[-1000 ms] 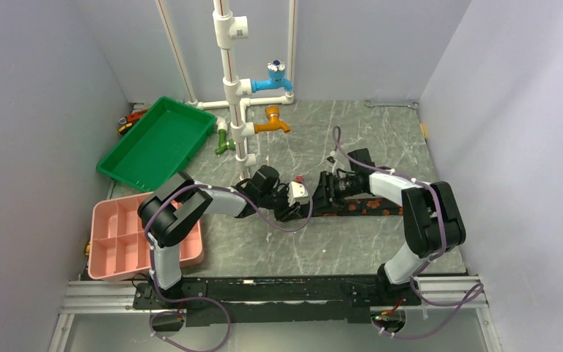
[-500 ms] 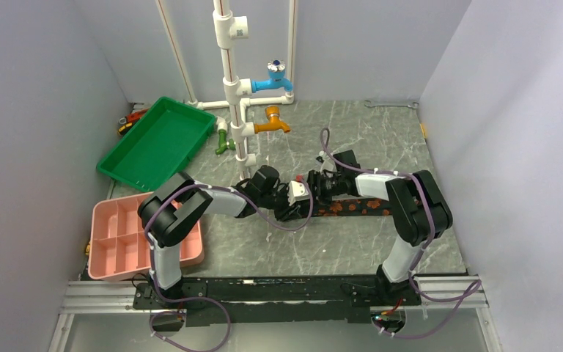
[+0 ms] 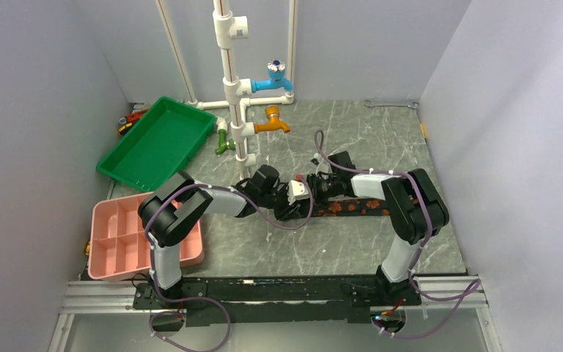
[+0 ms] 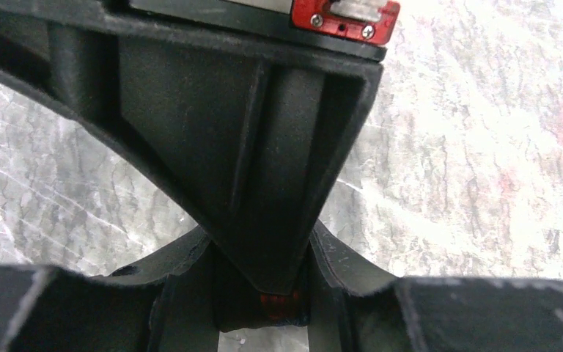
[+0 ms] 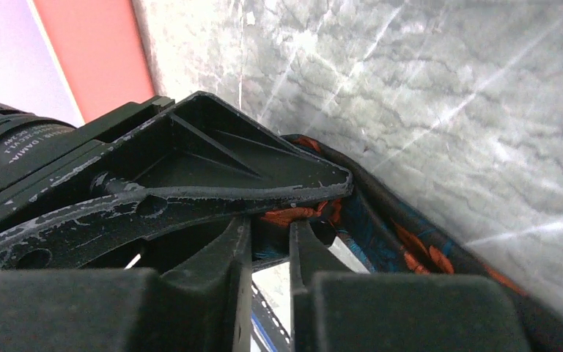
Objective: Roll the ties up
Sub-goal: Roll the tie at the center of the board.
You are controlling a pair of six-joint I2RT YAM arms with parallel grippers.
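The tie (image 3: 355,207), black with orange-red flowers, lies flat on the grey table (image 3: 300,249) and runs right from the two grippers. My left gripper (image 3: 291,202) is shut on the tie's left end; a bit of red-patterned cloth (image 4: 278,304) shows between its fingers (image 4: 337,271). My right gripper (image 3: 313,185) meets it from the right and is shut on a fold of the tie (image 5: 267,233). More of the tie (image 5: 410,246) trails off to the right in the right wrist view. Each wrist view is largely blocked by the other gripper's finger.
A green tray (image 3: 157,143) stands at the back left, with tools (image 3: 132,117) behind it. A pink compartment box (image 3: 102,242) sits at the near left. A white pipe stand (image 3: 236,103) with blue and orange taps rises behind the grippers. A wrench (image 3: 392,104) lies at the back right.
My right gripper has moved left along the tie until it meets the left gripper, and more of the tie is in view. The left arm has barely moved.
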